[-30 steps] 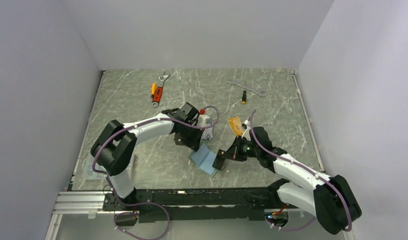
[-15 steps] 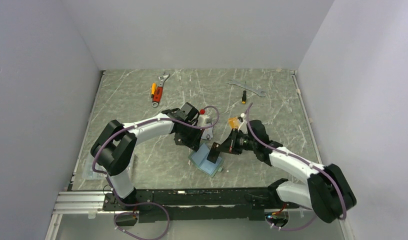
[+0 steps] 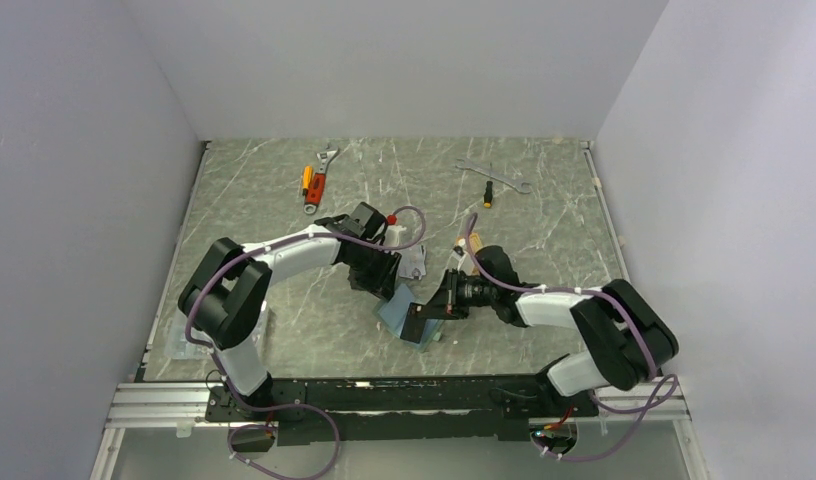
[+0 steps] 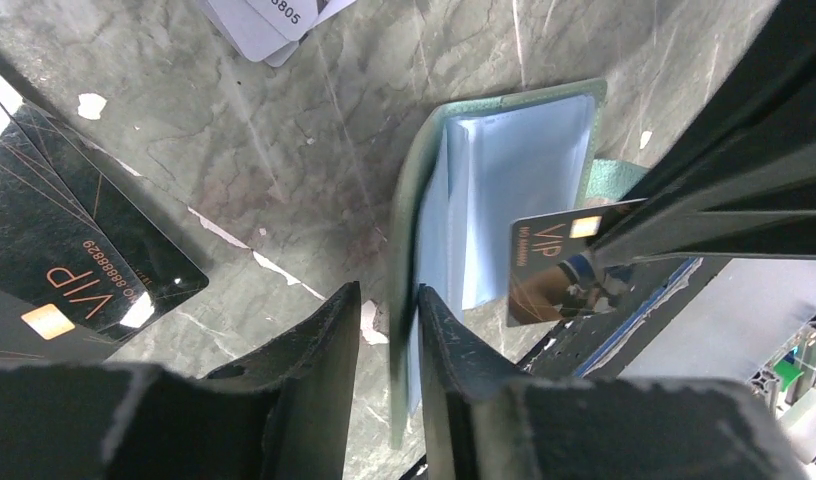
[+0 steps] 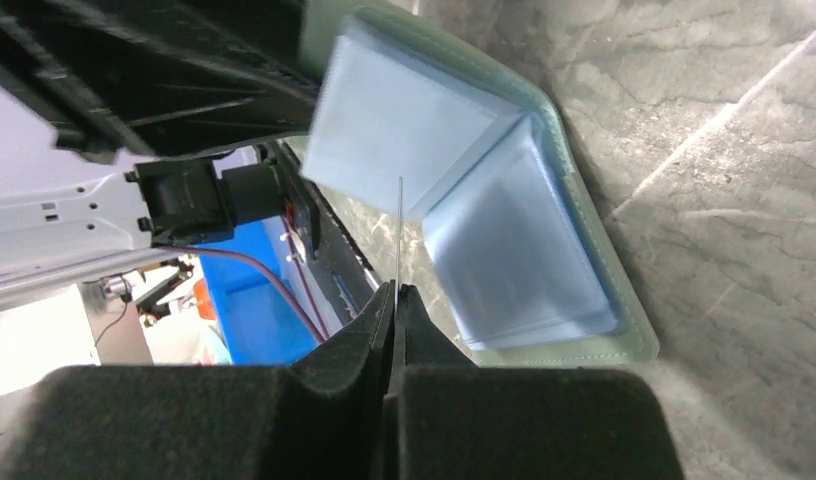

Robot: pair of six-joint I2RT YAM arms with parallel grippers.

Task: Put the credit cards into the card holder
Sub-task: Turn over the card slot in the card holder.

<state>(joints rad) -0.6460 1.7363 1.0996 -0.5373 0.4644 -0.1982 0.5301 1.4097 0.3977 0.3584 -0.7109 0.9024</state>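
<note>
The sage-green card holder [image 4: 514, 170] lies open on the table, its pale blue pockets [image 5: 504, 250] showing. My left gripper [image 4: 389, 295] straddles the raised green cover. The jaws are slightly open, with the cover against the right finger [image 4: 449, 350] and a gap on the other side. My right gripper [image 5: 394, 290] is shut on a black VIP credit card [image 4: 549, 265], seen edge-on [image 5: 399, 235] just above the pockets. In the top view the two grippers [image 3: 389, 288] [image 3: 429, 308] meet over the holder [image 3: 399, 310]. More black cards [image 4: 74, 240] and silver-grey cards [image 4: 264, 20] lie beside it.
At the back left lie an adjustable wrench and an orange-handled screwdriver [image 3: 319, 180]. A flat wrench [image 3: 494, 172] and a small screwdriver [image 3: 489, 195] lie at the back right. The table's front edge runs close in front of the holder.
My right gripper has carried the black card left and down to the open holder. The left jaws, shut on the cover before, have parted a little.
</note>
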